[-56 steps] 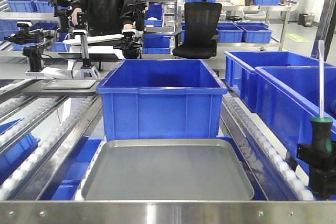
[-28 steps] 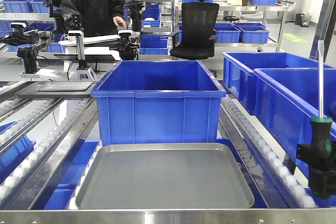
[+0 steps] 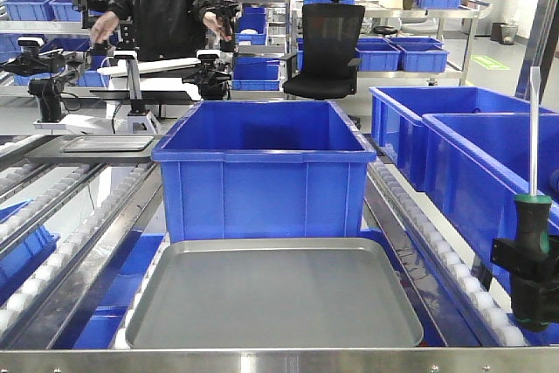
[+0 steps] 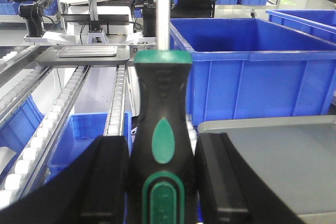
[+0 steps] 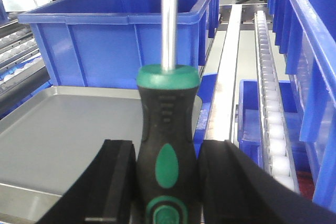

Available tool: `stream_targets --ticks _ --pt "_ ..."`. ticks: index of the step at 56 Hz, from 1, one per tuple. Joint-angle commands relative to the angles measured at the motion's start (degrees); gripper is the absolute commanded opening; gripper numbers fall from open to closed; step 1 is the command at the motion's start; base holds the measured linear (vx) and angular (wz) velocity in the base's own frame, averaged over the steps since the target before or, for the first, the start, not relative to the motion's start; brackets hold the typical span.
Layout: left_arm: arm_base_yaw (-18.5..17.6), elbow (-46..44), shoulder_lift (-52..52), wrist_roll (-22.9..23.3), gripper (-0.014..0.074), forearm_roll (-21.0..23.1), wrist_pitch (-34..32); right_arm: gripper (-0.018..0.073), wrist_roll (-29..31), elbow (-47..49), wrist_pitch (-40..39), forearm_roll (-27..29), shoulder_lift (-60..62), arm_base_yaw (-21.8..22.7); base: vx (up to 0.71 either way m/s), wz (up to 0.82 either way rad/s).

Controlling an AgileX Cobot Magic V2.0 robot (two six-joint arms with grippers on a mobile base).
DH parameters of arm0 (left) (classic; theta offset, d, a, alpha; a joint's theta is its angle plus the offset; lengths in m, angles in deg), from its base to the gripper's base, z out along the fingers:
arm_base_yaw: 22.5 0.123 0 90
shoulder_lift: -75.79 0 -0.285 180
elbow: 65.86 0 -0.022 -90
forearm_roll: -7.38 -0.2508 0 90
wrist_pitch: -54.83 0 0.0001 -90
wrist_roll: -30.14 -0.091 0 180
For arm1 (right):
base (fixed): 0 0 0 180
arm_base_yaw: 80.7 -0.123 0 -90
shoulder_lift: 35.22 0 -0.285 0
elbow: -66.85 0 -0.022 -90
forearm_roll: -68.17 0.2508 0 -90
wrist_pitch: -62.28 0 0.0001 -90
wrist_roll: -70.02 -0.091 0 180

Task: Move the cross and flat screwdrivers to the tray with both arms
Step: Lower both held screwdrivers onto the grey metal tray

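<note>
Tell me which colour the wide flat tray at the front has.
The tray is plain grey, with no pattern. The front-facing view shows it best.

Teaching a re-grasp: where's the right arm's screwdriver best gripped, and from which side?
Grip the screwdriver on its black-and-green handle, at the narrow waist under the green collar, fingers closing from both sides. It stands upright, and its steel shaft is slim and smooth, a poor hold.

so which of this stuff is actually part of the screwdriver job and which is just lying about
Part of the job:
left fingers, shut on the first screwdriver
right fingers, shut on the second screwdriver
grey tray, nothing in it yet

Just lying about:
deep blue bin behind the tray
blue bins on the right
office chair
person at the back
roller tracks
</note>
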State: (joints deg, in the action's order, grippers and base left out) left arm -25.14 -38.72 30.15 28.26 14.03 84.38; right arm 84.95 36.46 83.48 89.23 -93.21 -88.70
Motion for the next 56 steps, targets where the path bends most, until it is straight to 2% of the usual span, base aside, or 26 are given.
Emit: stream_targets --ticks 1,9,13,17,22,27,30,34,39,44,56 --pt "-0.25 -1.73 -0.09 0.08 -0.0003 0.78 -5.49 -0.0008 0.27 1.66 -5.31 0.89 0.32 0.1 0.0 0.0" --pt "-0.25 -1.73 -0.09 0.19 -0.0003 2.18 -5.53 -0.0008 0.57 1.66 -5.35 0.67 -0.48 0.1 0.0 0.0" --pt "-0.25 -1.73 -1.29 -0.03 -0.0001 4.75 -5.17 -0.0008 1.25 1.86 -5.03 0.67 -2.19 0.1 0.0 0.0" --pt "-0.29 -1.8 -4.02 -2.83 0.0 8.35 -4.28 -0.0008 2.95 2.96 -3.91 0.94 -4.91 0.1 0.0 0.0" --pt "-0.31 -1.8 -9.5 -9.68 0.0001 16.72 -3.57 -0.0008 4.44 6.72 -0.48 1.05 -9.15 0.1 0.0 0.0" --pt "-0.55 -2.0 -16.8 -17.76 0.0003 27.86 -3.63 -0.0008 4.72 12.09 4.49 1.13 -14.81 -0.68 0.0 0.0" --pt "-2.08 -3.38 -22.45 -22.27 0.0003 34.25 -2.99 -0.0008 4.54 16.54 7.07 0.82 -19.38 -2.83 0.0 0.0" --pt "-5.19 -6.69 -28.19 -25.16 0.0003 38.98 -2.37 -0.0008 3.04 20.86 9.02 -0.45 -24.32 -5.56 0.0 0.0" --pt "-9.23 -12.61 -35.66 -25.04 0.0003 40.45 -1.45 -0.0008 -1.97 26.56 12.01 -2.43 -31.16 -8.28 0.0 0.0" --pt "-12.55 -18.77 -43.24 -22.33 0.0003 40.16 0.69 -0.0008 -6.87 31.08 15.04 -2.6 -36.16 -8.57 0.0 0.0" --pt "-17.11 -27.91 -55.35 -15.65 0.0003 40.04 1.81 -0.0008 -10.58 35.43 17.6 -2.15 -43.14 -8.57 0.0 0.0"
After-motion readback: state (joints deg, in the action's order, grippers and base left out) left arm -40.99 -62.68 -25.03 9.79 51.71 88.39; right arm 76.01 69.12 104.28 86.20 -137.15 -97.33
